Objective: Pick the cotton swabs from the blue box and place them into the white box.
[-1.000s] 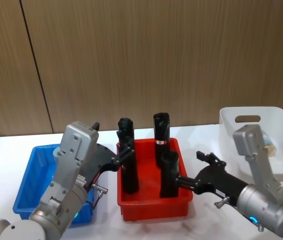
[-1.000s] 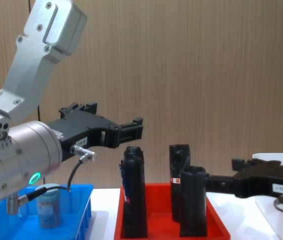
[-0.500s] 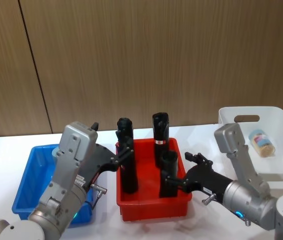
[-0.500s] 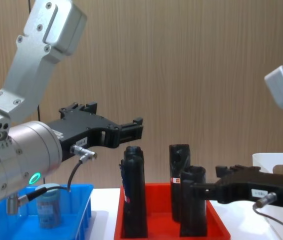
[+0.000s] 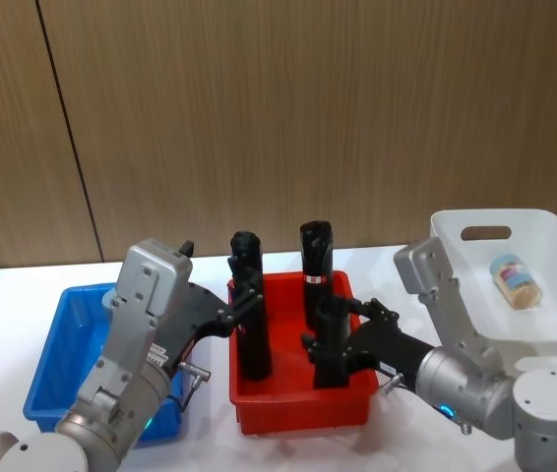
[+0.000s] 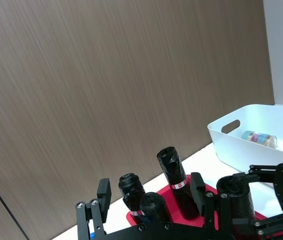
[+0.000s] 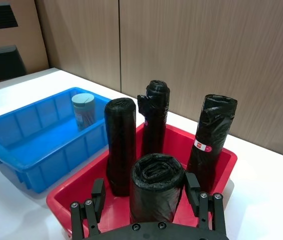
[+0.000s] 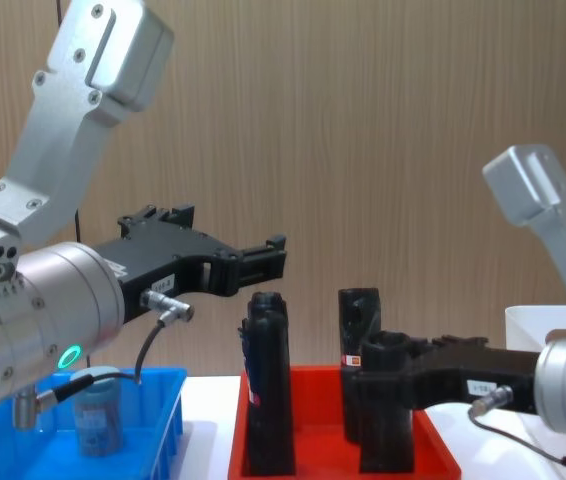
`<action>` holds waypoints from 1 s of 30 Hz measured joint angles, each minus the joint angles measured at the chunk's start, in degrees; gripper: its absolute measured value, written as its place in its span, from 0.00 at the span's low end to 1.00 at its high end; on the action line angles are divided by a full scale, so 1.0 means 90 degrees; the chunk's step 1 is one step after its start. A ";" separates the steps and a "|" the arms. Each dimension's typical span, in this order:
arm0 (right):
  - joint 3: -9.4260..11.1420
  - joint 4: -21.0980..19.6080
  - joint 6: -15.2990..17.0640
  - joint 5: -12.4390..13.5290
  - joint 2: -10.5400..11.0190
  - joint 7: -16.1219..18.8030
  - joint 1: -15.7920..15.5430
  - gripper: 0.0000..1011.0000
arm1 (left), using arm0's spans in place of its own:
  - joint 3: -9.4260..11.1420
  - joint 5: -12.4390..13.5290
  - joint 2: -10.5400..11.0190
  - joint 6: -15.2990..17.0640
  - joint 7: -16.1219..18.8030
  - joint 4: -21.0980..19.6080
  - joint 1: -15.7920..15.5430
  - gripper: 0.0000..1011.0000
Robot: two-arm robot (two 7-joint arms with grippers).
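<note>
One cotton swabs jar [image 7: 84, 109] with a pale lid stands in the blue box [image 7: 21, 135] at the left [image 5: 57, 344], seen low in the chest view [image 8: 96, 410]. Another cotton swabs jar [image 5: 513, 278] lies on its side in the white box [image 5: 495, 214] at the right [image 6: 259, 137]. My left gripper [image 8: 268, 258] hangs open above the red tray's left rolls [image 5: 239, 310]. My right gripper [image 5: 333, 334] is open at the tray's front right. In the right wrist view its fingers [image 7: 201, 200] stand on either side of a black roll [image 7: 156, 185].
A red tray [image 5: 303, 403] sits between the two boxes and holds several tall black rolls [image 5: 316, 256] with red labels. They stand higher than the tray's walls. A wooden wall closes off the back of the white table [image 5: 3, 295].
My right gripper has swung left, away from the white box and over the red tray, up to the front right black roll. The left arm has stayed still.
</note>
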 joint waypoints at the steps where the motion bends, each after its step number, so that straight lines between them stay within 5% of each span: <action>1: -0.0007 0.0031 -0.0002 -0.0012 -0.0014 -0.0003 0.0021 0.99 | 0.0000 0.0000 0.0000 0.0000 0.0000 0.0000 0.0000 0.99; 11: -0.0094 0.0436 -0.0045 -0.0135 -0.0184 -0.0127 0.0266 0.96 | 0.0000 0.0000 0.0000 0.0000 0.0000 0.0000 0.0000 0.99; 22: -0.0122 0.0602 -0.0065 -0.0197 -0.0248 -0.0207 0.0376 0.59 | 0.0000 0.0000 0.0000 0.0000 0.0000 0.0000 0.0000 0.99; 30: -0.0117 0.0514 -0.0055 -0.0202 -0.0231 -0.0263 0.0366 0.50 | 0.0000 0.0000 0.0000 0.0000 0.0000 0.0000 0.0000 0.99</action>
